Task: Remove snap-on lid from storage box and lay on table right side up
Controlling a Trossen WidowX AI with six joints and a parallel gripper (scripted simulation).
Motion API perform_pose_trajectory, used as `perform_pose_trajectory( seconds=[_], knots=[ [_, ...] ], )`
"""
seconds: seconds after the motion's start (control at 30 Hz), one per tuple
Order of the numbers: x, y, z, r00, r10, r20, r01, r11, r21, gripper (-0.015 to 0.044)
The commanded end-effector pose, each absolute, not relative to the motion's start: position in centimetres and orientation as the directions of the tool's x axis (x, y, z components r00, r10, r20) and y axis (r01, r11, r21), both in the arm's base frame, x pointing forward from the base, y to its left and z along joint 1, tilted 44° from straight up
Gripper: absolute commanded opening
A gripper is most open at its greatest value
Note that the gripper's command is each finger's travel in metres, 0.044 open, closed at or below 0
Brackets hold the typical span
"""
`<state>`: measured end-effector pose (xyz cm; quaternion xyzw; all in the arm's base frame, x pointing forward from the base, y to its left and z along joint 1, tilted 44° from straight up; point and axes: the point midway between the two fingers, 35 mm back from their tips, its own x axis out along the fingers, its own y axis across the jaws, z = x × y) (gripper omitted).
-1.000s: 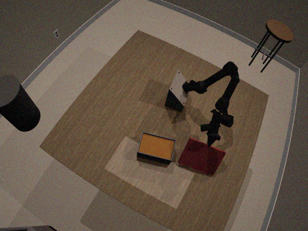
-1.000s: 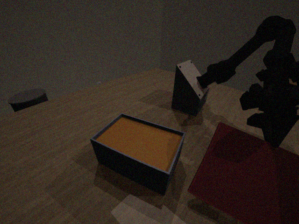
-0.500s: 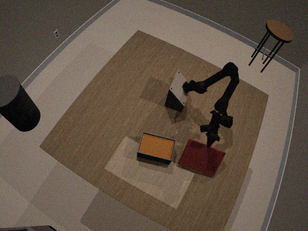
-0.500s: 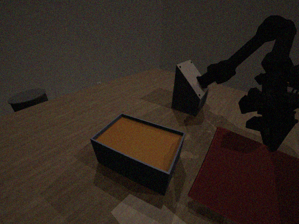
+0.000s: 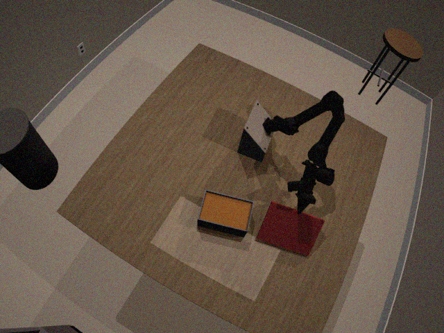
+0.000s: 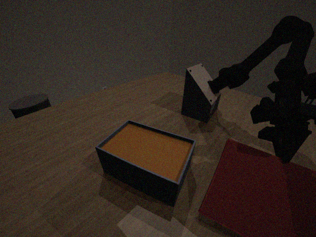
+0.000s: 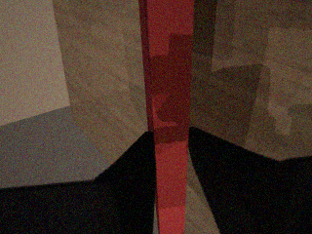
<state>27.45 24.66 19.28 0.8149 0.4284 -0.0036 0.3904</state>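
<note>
The storage box (image 5: 225, 211) (image 6: 145, 150) stands open, dark-walled with a pale blue rim and an orange inside. The red lid (image 5: 286, 229) (image 6: 245, 188) is off the box, to its right in the top and exterior views, its broad flat face up but tilted, the far edge higher than the near one. Its near edge in the exterior view shows a dark strip below; whether it touches the table is hard to tell. My gripper (image 5: 300, 211) (image 6: 285, 162) (image 7: 170, 136) points down and is shut on the lid's far edge. In the wrist view the red edge (image 7: 171, 175) runs between the dark fingers.
The arm's wedge-shaped base mount (image 5: 252, 146) (image 6: 195, 101) stands behind the box. A pale rectangle (image 5: 229, 265) (image 6: 145, 224) on the wooden table (image 5: 143, 154) (image 6: 51, 142) reaches under the box's front and up to the lid. A dark cylinder (image 5: 32, 161) and a stool (image 5: 403, 44) stand farther off.
</note>
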Motion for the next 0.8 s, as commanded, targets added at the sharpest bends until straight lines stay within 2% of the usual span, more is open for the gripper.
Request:
perform_pose_trajectory(
  seconds=[0.0,0.77],
  knots=[
    [27.2,25.3,18.3,0.616,0.701,-0.358,0.715,-0.308,0.627,0.0],
    [26.9,26.6,17.0,0.616,0.701,-0.358,0.716,-0.309,0.626,0.0]
  ],
)
